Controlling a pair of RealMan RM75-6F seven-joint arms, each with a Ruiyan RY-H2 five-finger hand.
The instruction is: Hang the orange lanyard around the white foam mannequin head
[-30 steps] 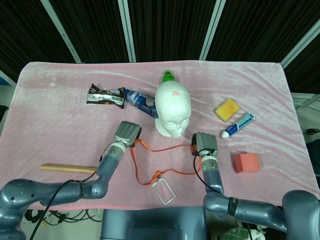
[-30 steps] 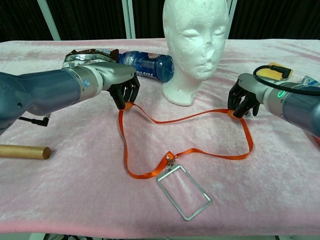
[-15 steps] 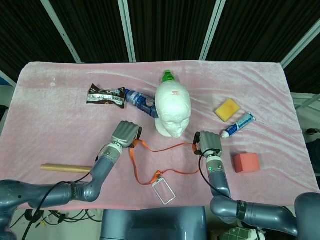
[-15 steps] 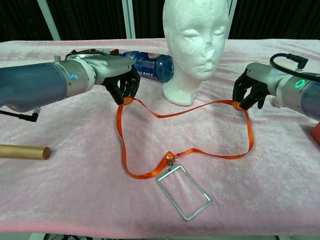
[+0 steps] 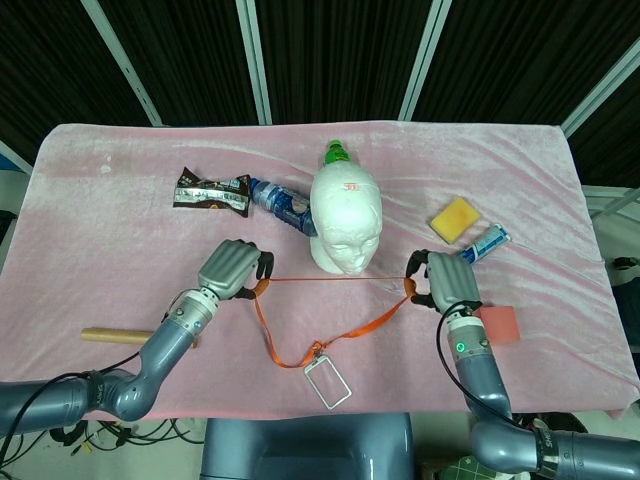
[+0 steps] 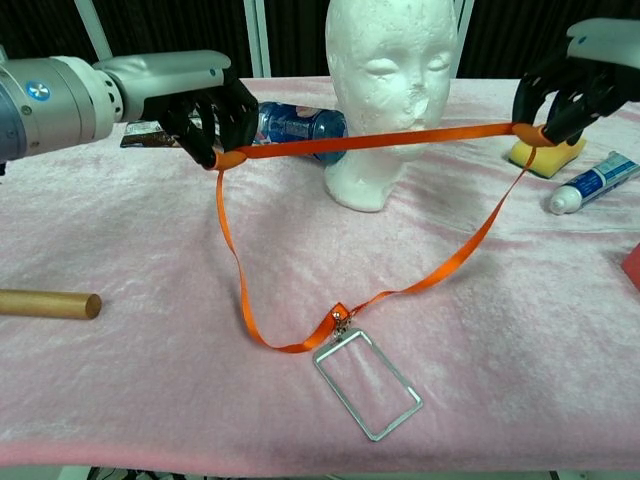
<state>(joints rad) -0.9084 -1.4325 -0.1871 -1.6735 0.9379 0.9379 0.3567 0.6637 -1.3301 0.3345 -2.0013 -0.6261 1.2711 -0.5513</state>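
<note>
Change: a second ago the lanyard [image 6: 380,140] sagged on the cloth between two low hands; now both hands have risen and moved apart, and its top span is pulled into a taut line in front of the foam head [image 6: 390,90].
Meaning: the loop is open and its top is off the table, so lifting it over the crown looks like the next step; it is not yet around the head.
Left hand [image 6: 205,115]: fingers curled and clamped on the strap at its left corner.
Right hand [image 6: 570,85]: fingers closed, pinching the strap at the right corner, raised near the sponge [image 5: 454,219].
Lanyard: two lower runs slope down to the badge holder [image 6: 367,384], which lies on the pink cloth [image 6: 120,380].
Foam head: upright mid-table, a bottle [image 6: 295,125] lying just behind it.
</note>
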